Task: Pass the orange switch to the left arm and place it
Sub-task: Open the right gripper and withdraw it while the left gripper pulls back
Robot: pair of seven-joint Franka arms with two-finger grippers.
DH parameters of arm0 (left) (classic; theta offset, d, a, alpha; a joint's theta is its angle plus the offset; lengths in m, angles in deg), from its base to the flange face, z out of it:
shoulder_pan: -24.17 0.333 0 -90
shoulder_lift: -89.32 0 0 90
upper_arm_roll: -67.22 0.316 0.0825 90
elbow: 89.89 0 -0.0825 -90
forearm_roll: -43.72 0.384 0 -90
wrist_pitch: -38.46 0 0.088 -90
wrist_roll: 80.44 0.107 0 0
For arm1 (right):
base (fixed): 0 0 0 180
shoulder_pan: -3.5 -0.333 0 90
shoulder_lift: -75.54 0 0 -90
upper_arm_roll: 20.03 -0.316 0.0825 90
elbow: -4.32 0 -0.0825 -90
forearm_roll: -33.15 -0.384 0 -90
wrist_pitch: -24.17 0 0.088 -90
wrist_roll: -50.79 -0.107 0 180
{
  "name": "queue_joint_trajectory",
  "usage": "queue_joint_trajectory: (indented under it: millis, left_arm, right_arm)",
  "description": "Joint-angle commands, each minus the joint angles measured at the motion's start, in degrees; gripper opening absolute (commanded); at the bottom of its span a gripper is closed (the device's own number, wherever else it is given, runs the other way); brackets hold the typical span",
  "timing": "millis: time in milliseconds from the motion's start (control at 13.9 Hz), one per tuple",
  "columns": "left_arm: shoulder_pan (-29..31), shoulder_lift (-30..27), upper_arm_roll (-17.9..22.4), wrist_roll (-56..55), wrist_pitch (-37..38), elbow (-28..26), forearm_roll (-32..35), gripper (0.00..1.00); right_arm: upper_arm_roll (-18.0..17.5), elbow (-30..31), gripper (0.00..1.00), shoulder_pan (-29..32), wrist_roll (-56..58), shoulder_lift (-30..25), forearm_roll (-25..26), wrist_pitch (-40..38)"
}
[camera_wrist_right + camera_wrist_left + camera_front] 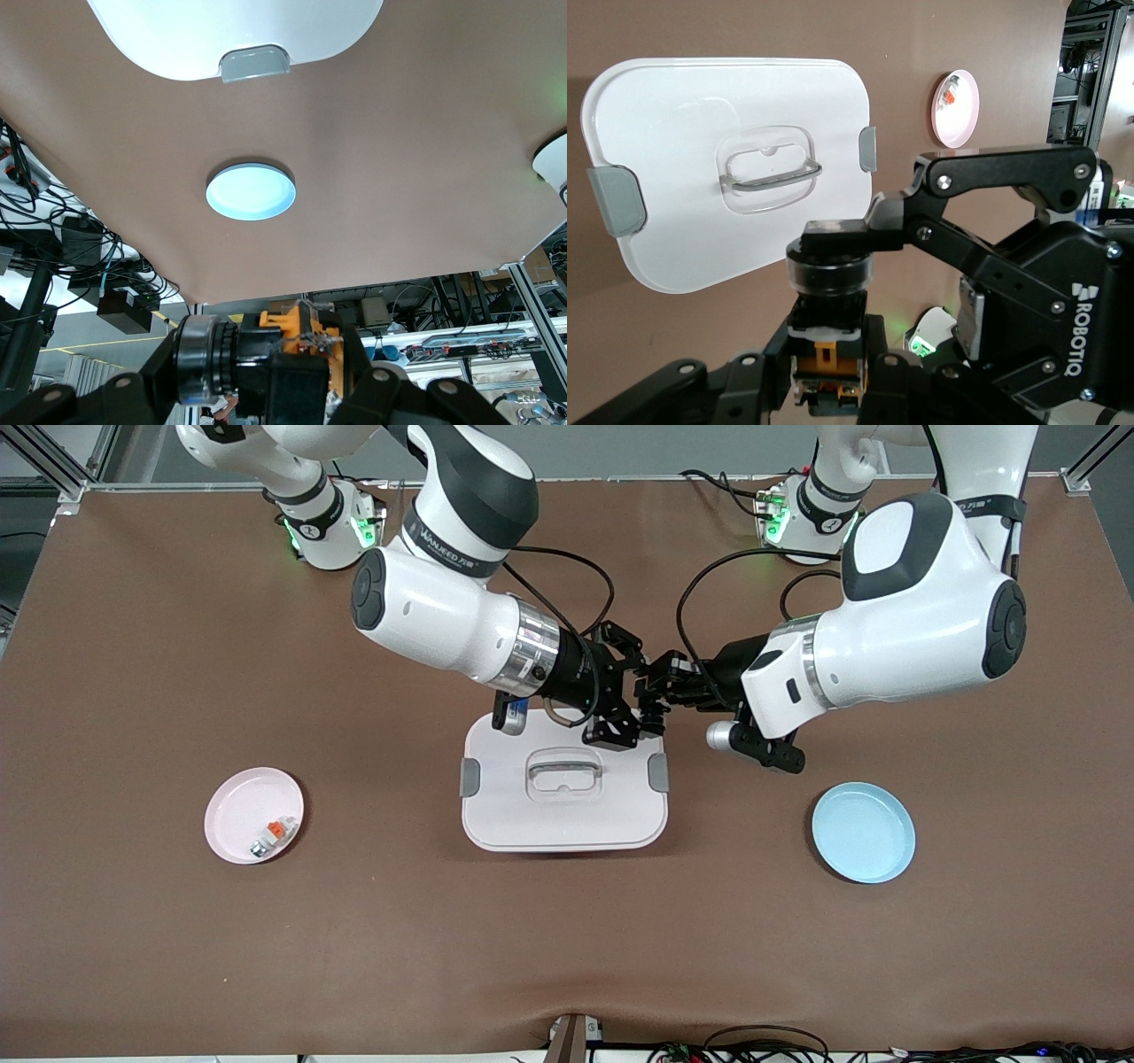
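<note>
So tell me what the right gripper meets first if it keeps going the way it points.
The left gripper. The right gripper points at it above the box edge, the orange switch between them; both appear to be gripping it.

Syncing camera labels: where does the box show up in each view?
Front view: box at centre, under the meeting grippers.
Left wrist view: box fills the upper part, handle and both latches showing.
Right wrist view: only the box edge with one latch, at the top.
Shared landmark: its grey latches.
</note>
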Motion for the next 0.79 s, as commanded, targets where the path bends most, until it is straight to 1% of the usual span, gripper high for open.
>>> queue_joint_trajectory:
  millis: [0, 287, 431, 646, 718]
  left_arm:
    - [-0.09, -0.62, 0.41, -0.64, 0.92, 0.61, 0.20, 0.00]
    - [0.61, -0.88, 0.76, -0.64, 2.75, 0.61, 0.89, 0.00]
    - [0.70, -1.67, 0.67, -0.64, 3.73, 0.53, 3.09, 0.00]
    - [0.88, -1.94, 0.85, -0.64, 5.83, 0.53, 3.71, 0.00]
    - [0.96, -1.94, 0.93, -0.64, 6.19, 0.53, 4.84, 0.00]
  right_arm:
    - [0.38, -1.79, 0.99, -0.66, 0.14, 0.95, 1.02, 0.05]
    - [0.46, -1.70, 1.00, -0.84, 0.32, 0.95, 1.46, -0.04]
    - [0.47, -1.70, 1.00, -1.19, 0.32, 0.87, 1.47, -0.04]
    - [0.55, -1.70, 1.00, -1.10, 0.67, 0.87, 1.55, -0.04]
    - [0.64, -1.70, 1.00, -0.67, 2.50, 0.87, 1.73, -0.30]
